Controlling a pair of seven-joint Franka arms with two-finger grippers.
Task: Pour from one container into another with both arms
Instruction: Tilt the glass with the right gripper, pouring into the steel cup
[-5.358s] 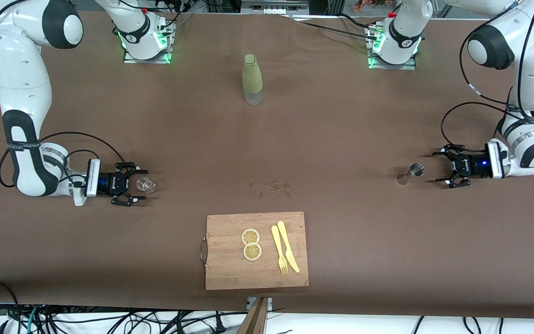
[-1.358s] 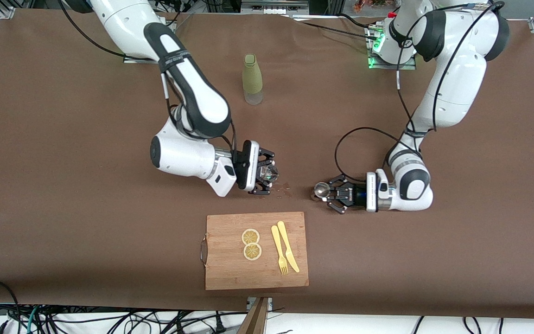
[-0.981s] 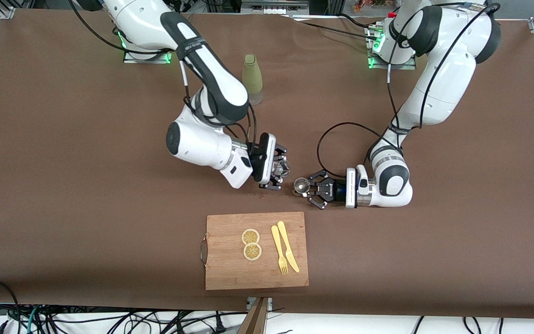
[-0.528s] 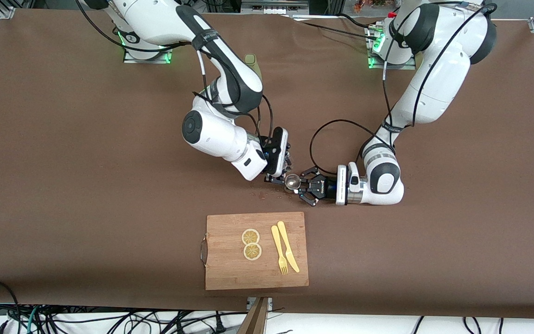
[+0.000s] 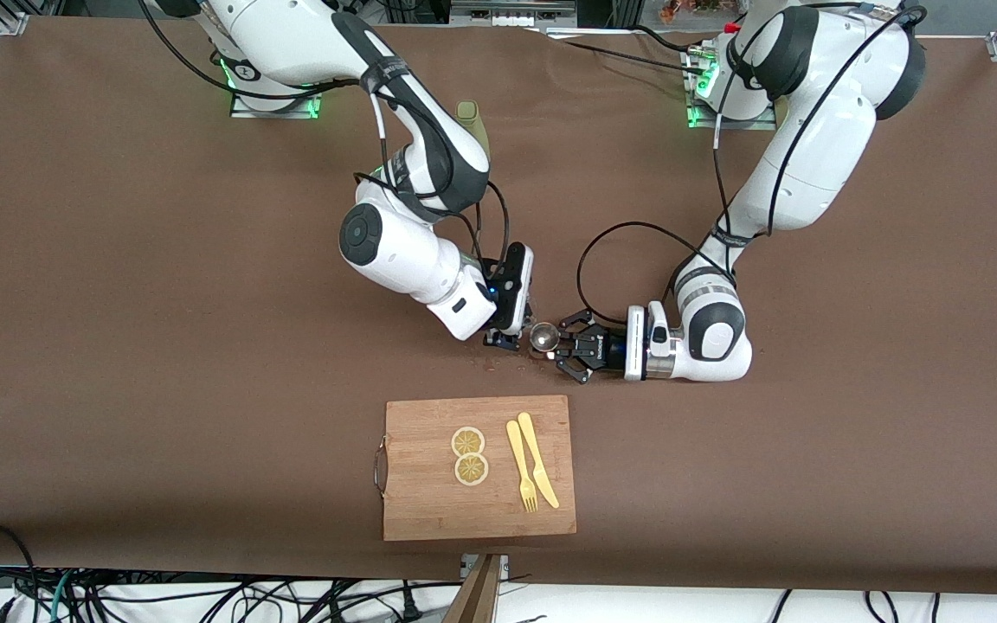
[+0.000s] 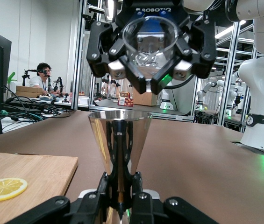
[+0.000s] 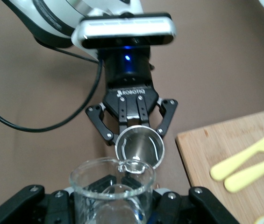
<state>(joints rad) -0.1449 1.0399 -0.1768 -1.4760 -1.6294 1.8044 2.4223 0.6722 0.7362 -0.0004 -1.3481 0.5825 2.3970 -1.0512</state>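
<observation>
The metal measuring cup [image 5: 542,337] is upright in the air over the table [image 5: 118,303], a little farther from the front camera than the wooden cutting board [image 5: 429,510], which serves as the landmark here. Nearest to the front camera, that board lies on the table with two lemon slices [image 5: 469,455] and a yellow plastic fork [image 5: 520,467] and knife [image 5: 537,460] on it. Just past the board's farther edge, a few wet spots [image 5: 498,364] mark the brown table top. Above those spots the left gripper [image 5: 569,346] is clamped on the narrow waist of the measuring cup, its fingers [image 6: 117,184] pressed against the metal on both sides in the left wrist view. The right gripper [image 5: 507,333] hangs over the same spot, beside and slightly above the left one, and its fingers [image 6: 115,67] are closed around a clear glass cup [image 6: 150,39]. The glass cup is tipped toward the measuring cup, with its spout [image 7: 131,165] right over the metal rim in the right wrist view. Farthest from the board, toward the robots' bases, a green bottle [image 5: 469,112] stands on the table, mostly hidden by the right arm [image 5: 412,147]. The left arm [image 5: 810,156] reaches in from its own end of the table.
</observation>
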